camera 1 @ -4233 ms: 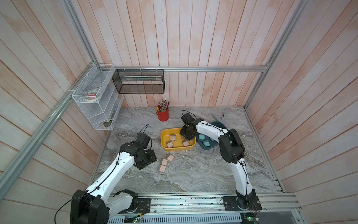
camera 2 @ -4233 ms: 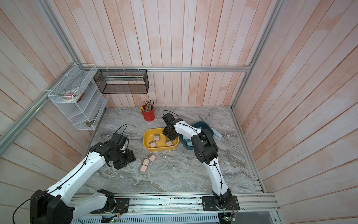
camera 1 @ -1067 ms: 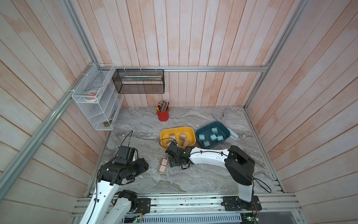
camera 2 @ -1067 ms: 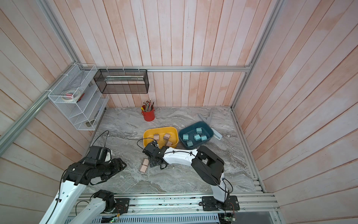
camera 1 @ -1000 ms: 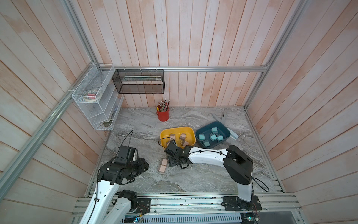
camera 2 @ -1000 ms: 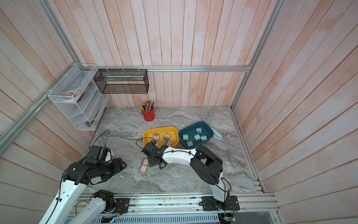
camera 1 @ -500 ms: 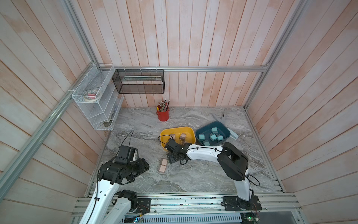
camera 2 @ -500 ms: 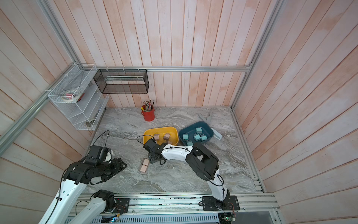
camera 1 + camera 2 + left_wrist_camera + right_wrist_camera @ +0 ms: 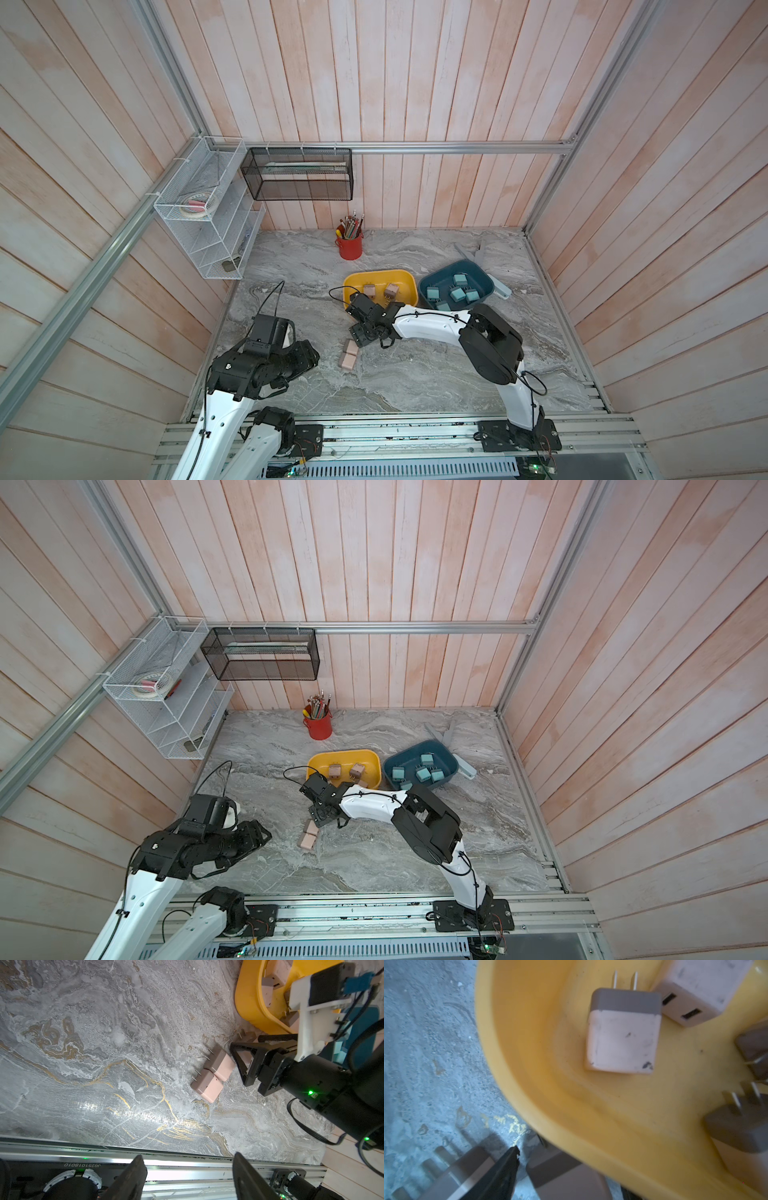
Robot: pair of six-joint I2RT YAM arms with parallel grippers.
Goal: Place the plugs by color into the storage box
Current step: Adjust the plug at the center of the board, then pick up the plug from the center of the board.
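Observation:
My right gripper is open over a pink plug, low over the table at the near rim of the yellow storage box. Two more pink plugs lie side by side on the marble just left of it. Several pink plugs lie in the yellow box. Several teal plugs lie in the dark teal storage box to its right. My left gripper hangs open and holds nothing, at the front left.
A red pencil cup stands at the back. A white wire rack and a black mesh basket hang on the walls. Pale flat pieces lie behind the teal box. The aluminium rail runs along the front edge.
My right gripper has shifted from the yellow box's right end, by the teal box, to the yellow box's near rim, its fingers open over the pink plug. Over the last second the left arm has stayed still.

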